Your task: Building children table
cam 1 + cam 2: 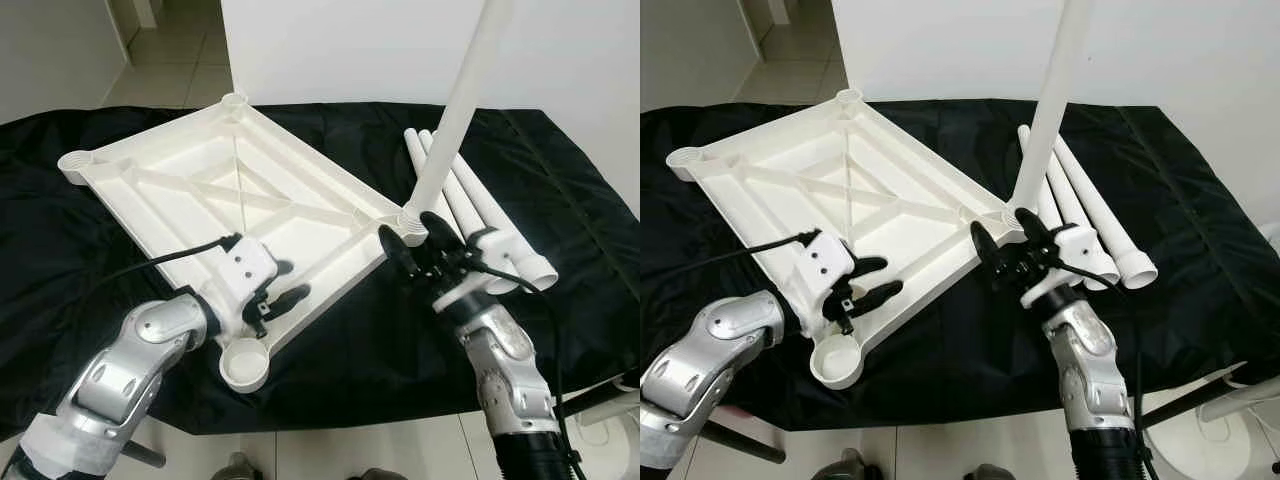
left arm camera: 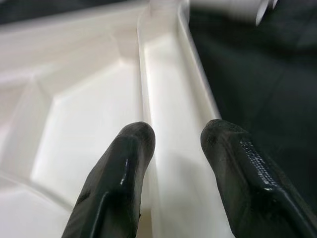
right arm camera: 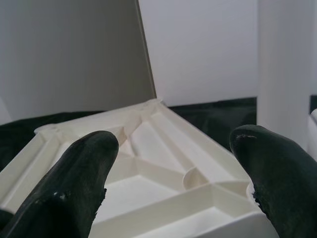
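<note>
The white tabletop [image 1: 240, 200] lies upside down on the black cloth [image 1: 330, 340], toward its left side. One leg [image 1: 455, 115] stands upright in the tabletop's right corner socket; spare legs [image 1: 480, 215] lie on the cloth just beside it. The left gripper [image 1: 280, 300] is above the tabletop, inside its near rim, fingers [image 2: 124, 163] apart. The right gripper [image 1: 415, 240] is spread open at the standing leg's base.

Both silver arms reach forward; the left gripper [image 1: 285, 296] and the right gripper [image 1: 412, 238] hold their black fingers apart.
</note>
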`<state>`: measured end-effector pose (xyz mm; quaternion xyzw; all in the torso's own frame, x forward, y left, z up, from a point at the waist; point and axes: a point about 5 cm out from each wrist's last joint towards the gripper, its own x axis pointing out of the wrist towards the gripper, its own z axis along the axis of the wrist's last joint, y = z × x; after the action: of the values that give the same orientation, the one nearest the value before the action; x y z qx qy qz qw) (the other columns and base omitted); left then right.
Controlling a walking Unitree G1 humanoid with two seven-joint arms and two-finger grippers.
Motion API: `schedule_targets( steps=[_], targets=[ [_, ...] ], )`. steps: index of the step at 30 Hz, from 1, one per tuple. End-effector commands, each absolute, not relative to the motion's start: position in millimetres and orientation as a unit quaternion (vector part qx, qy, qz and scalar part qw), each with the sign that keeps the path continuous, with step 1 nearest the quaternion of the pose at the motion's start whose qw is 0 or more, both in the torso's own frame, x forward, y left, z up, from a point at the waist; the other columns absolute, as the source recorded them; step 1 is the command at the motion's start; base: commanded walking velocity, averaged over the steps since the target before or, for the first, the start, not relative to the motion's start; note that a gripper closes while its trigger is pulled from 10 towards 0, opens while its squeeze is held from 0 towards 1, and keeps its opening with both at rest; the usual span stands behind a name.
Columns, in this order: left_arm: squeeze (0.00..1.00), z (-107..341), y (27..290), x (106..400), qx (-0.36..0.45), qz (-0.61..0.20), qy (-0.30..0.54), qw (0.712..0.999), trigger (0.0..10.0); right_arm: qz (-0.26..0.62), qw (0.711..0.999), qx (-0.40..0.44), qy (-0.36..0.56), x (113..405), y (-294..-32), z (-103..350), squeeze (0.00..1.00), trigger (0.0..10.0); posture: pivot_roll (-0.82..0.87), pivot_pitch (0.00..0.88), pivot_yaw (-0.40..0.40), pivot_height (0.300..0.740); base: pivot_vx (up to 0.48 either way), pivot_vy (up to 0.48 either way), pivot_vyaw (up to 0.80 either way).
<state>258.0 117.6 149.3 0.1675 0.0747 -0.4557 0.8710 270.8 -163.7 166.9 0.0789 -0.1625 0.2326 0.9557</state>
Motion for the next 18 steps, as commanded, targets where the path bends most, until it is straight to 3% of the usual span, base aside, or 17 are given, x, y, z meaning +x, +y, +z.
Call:
schedule_targets(
  steps=[1,14,18],
  targets=[
    [0.0,145.9,119.6,264.2,0.179,-0.422,0.086,0.885,10.0,0.228,0.955,0.084,-0.168,268.6,-164.2,172.3,0.0,10.0,-0.07,0.037,0.015,0.74,0.0,0.0,0.0],
    [0.0,130.7,130.5,270.8,0.2,-0.381,0.12,0.895,10.0,0.216,0.96,0.077,-0.161,263.1,-169.4,181.7,0.0,10.0,-0.07,0.031,-0.003,0.74,0.0,0.0,0.0],
    [0.0,126.6,126.8,281.6,0.22,-0.322,0.118,0.913,10.0,0.219,0.96,0.079,-0.158,264.6,-166.9,184.0,0.0,10.0,-0.06,0.031,-0.007,0.74,0.0,0.0,0.0]
  ],
)
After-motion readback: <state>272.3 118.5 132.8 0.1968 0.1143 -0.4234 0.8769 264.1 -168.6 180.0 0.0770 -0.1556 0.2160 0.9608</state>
